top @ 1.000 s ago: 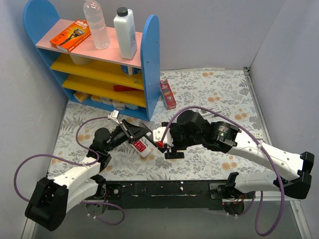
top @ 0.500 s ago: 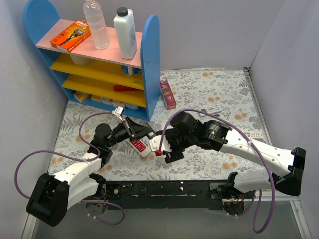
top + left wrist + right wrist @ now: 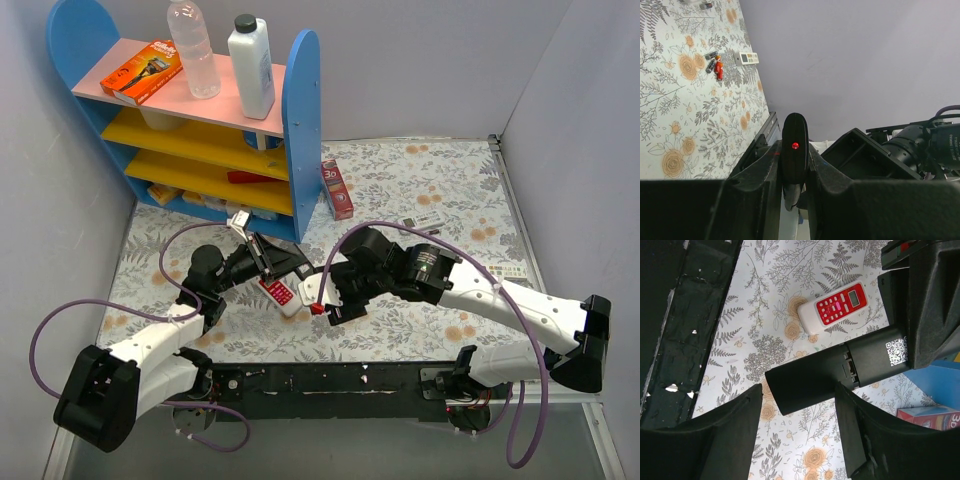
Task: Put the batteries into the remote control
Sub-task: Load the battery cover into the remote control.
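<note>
Slim black remote control point(image 3: 825, 372), held up off the floral table point(image 3: 430, 170) toward its front left, pinched across its thickness between the two fingers point(image 3: 757, 192) of the left gripper point(image 3: 794, 157). In the left wrist view, seen end-on and standing upright in that grip, with a small red dot on its rounded end. In the right wrist view, plain back turned to the camera: a white code sticker near the gripped end, a small latch near the middle, the free end slanting down to the left.

Right gripper point(image 3: 797, 390) just at that free end, fingers point(image 3: 725, 440) spread wide, the remote's back lying across the gap beyond the tips; touching or not, impossible to tell.

Batteries point(image 3: 715, 62) loose on the table, well apart from the remote control: a little cluster of dark cells and two red, just beside a white remote point(image 3: 746, 58).

Red-and-white remote point(image 3: 835, 307) face up on the table, near the black one, between the two grippers in the overhead view.

Farther back, a blue shelf point(image 3: 303, 120) with yellow boards; on its top a clear bottle point(image 3: 190, 45), a white bottle point(image 3: 250, 65) and an orange box point(image 3: 142, 70). A small red box point(image 3: 337, 188) just beside the shelf's right end.
</note>
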### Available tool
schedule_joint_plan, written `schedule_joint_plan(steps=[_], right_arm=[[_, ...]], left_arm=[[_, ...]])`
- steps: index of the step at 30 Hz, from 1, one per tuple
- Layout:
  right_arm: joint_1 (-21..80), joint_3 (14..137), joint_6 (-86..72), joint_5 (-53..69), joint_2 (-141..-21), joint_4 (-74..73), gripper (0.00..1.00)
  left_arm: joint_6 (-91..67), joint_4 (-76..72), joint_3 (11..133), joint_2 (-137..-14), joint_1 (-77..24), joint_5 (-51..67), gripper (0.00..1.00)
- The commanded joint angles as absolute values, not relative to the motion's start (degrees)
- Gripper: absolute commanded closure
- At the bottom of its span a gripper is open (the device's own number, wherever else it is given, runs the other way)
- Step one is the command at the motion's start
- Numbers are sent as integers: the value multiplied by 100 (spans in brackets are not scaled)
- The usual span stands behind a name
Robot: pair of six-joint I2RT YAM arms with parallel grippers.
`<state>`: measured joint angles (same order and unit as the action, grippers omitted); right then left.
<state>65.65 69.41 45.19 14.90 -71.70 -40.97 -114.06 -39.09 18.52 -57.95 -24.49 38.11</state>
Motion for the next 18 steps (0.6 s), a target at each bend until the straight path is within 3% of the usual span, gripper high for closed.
schedule_joint_plan(steps=[1, 18], right_arm=[[6565, 6750, 4570, 1328, -7198, -3868, 35], [6565, 6372, 4245, 800, -7137, -2875, 39]], left_arm=[[-11918, -4368, 2048, -5766, -2426, 3955, 100], [-12147, -4694, 2127, -5801, -2435, 4227, 100]])
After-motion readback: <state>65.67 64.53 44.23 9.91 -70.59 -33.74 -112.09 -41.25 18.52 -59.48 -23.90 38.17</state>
